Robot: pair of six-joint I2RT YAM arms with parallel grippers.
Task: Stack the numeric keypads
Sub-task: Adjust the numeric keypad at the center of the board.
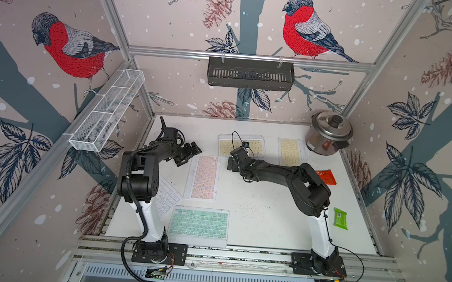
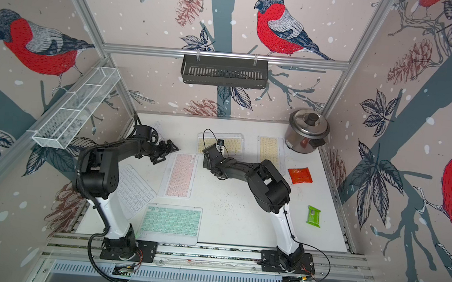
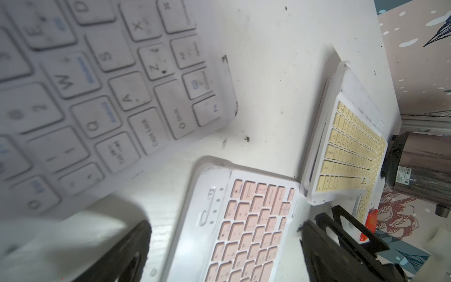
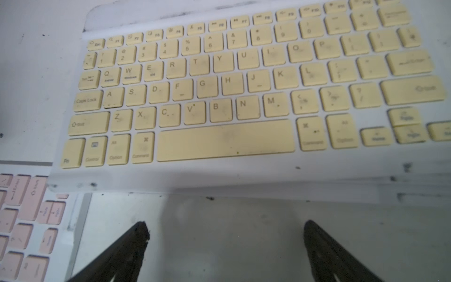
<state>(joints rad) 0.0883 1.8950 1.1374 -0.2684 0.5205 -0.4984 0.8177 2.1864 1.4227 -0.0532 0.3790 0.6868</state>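
- Five keypads at least are seen lying flat on the white tabletop in both top views. A pink-keyed keypad is in the middle, a mint-keyed keypad at the near edge, and a white-keyed keypad partly under the left arm. A yellow-keyed pile is at back centre, with a lone yellow-keyed keypad beside it.
- The pile is judged to be the stack in progress, since further frame edges are shown beneath it in the right wrist view.
- The step in hand is taken to be a grasp at the pile's near long edge or at the pink-keyed keypad beside it; which one cannot be told.
- So thin a frame is best pinched at mid-edge with one finger slid under it. It should be kept level so that the corners can be lined up on setting down.
- The right gripper is held low, just short of the pile. Its jaws are spread wide and empty, and the forearm is stretched toward the centre.
- The left gripper is poised near the pink-keyed keypad's far corner. Its jaws are likewise spread with nothing held, and the elbow is folded high.
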